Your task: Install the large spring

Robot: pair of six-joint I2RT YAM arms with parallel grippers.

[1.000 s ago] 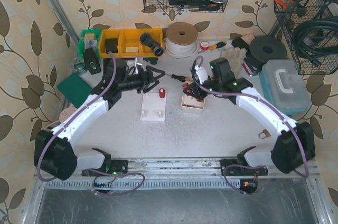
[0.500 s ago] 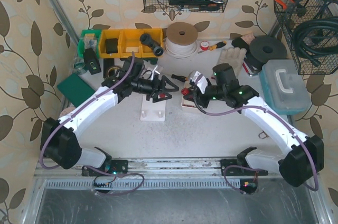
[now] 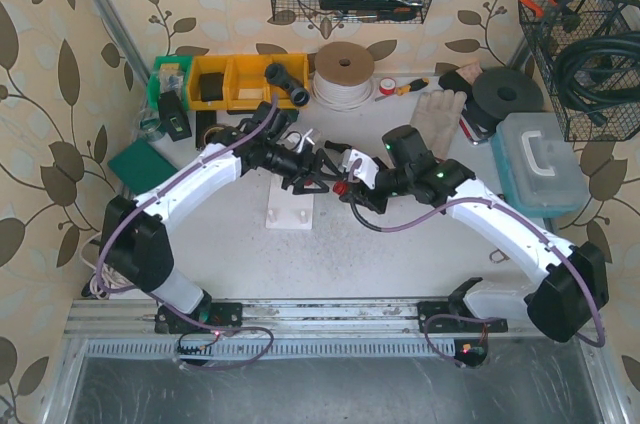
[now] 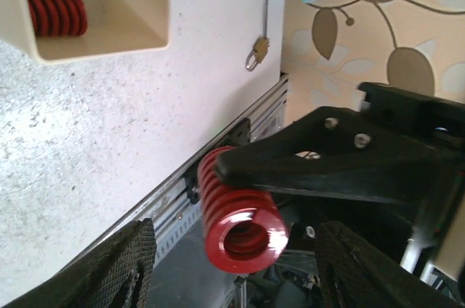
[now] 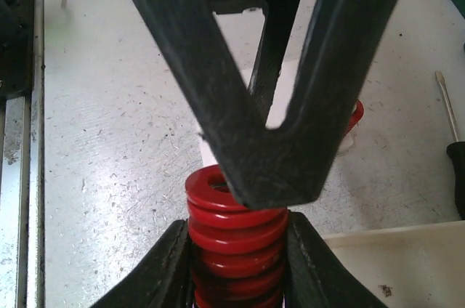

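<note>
My right gripper point(image 5: 236, 229) is shut on a large red spring point(image 5: 234, 239) and holds it above the table near the centre point(image 3: 341, 187). My left gripper point(image 4: 243, 273) is open, with its fingers point(image 4: 120, 268) wide apart on either side of the spring's end point(image 4: 243, 229) and not touching it. In the top view the left gripper point(image 3: 316, 179) meets the right gripper point(image 3: 349, 188) just right of the white base plate point(image 3: 289, 212). A smaller red spring point(image 5: 354, 115) stands on that plate. A white tray point(image 4: 102, 32) holds another red spring point(image 4: 57, 14).
Yellow bins point(image 3: 235, 81), a tape roll point(image 3: 344, 72), a screwdriver point(image 3: 403, 87), gloves point(image 3: 437, 109) and a black disc point(image 3: 509, 96) line the back. A blue case point(image 3: 541, 164) stands at right and a padlock point(image 3: 499, 254) lies near the right arm. A green box point(image 3: 140, 159) is at left.
The right gripper has carried the spring a little forward. The left arm has swung right and forward, bringing its open jaws around the spring's end.
</note>
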